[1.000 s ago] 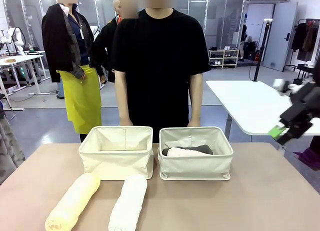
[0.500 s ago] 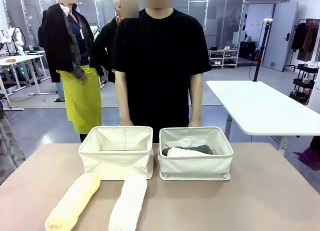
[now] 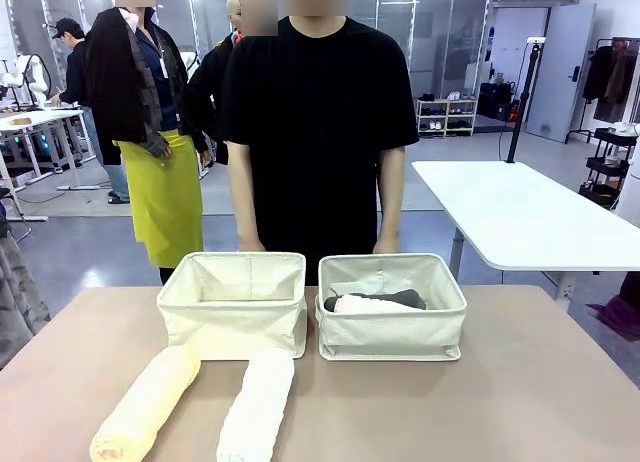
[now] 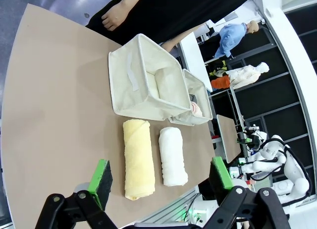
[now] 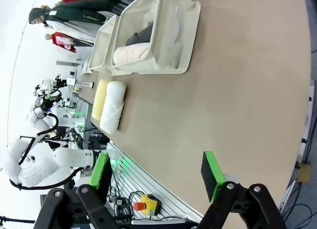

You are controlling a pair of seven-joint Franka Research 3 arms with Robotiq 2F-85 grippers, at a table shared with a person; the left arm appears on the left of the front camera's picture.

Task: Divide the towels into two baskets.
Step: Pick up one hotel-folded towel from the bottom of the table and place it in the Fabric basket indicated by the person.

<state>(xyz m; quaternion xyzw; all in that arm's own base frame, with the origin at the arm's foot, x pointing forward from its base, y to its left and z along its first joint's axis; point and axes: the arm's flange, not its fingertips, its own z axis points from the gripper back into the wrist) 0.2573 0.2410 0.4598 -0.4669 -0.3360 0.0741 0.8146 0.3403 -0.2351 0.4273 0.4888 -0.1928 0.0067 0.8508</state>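
Resting at 7 and 6 o'clock of the left basket: yellow towel, white towel — left gripper and right gripper both released, empty.

— How is the left gripper made?
— Its fingers are black links joined by round pins, and each fingertip carries a thick green pad with a dark edge. The right gripper has the same build, black with green pads.
— And what does the person wear?
— A plain black T-shirt with short sleeves that end above the elbows.
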